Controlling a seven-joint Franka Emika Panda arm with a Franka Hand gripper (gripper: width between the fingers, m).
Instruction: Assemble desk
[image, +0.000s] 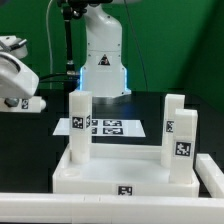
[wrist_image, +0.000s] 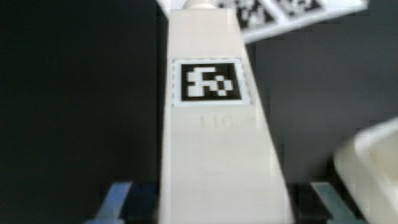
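At the exterior view's left, my gripper (wrist_image: 210, 200) clamps a white leg (wrist_image: 217, 110) whose long axis runs straight out from my fingers. The tabletop (image: 110, 172) lies to the right, three legs already upright in it.

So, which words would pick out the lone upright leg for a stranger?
Find the white tray-like tabletop at the front of the black table. At its corner on the exterior view's left, one white block leg stands upright, tag on its side. It stands alone; the other two legs stand close together on the exterior view's right.
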